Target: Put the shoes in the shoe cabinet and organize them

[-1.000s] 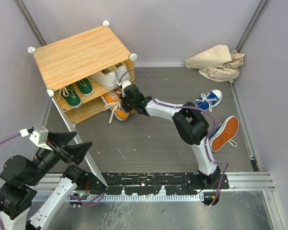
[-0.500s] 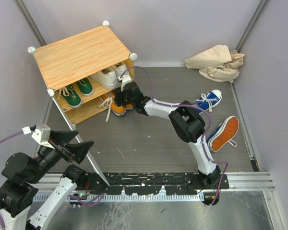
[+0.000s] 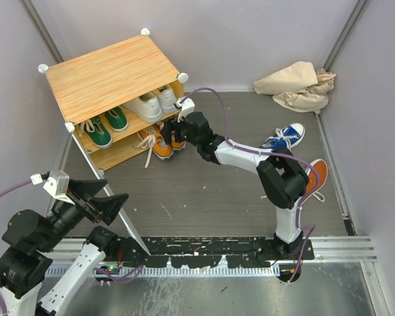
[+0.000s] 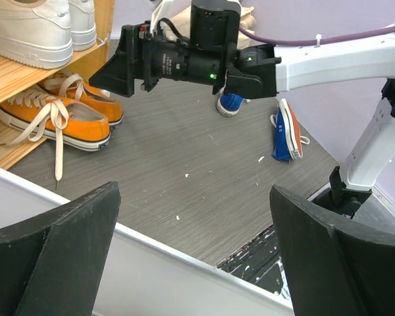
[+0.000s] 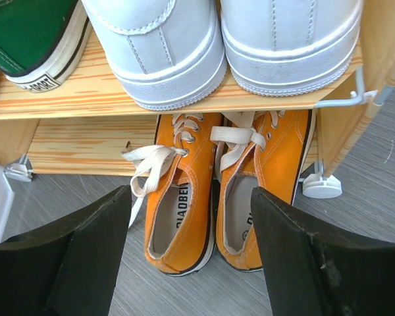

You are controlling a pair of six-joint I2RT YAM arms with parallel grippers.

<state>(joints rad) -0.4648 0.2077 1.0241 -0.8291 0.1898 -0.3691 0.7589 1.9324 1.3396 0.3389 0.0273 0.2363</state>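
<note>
Largely done: the green pair (image 3: 105,126), white pair (image 3: 151,103) and orange pair (image 5: 207,197) sit in the cabinet (image 3: 108,76), the right gripper (image 5: 189,197) hangs spread and empty above the orange pair, and two blue shoes (image 3: 286,136) lie out on the floor (image 3: 204,191).

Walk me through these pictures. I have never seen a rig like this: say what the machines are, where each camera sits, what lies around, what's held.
Two robot arms are bolted at the near edge of a table. The overhead picture looks down from behind them: left arm, right arm. The other two come from a camera on each wrist; the dark shapes at the bottom are that arm's jaws. Both pairs of jaws stand open, holding nothing. The shoe cabinet has white sneakers and green sneakers on its shelf, orange sneakers below, where the right arm hovers. Two blue sneakers lie on the table, one on its side; a beige cloth sits in the far corner.
</note>
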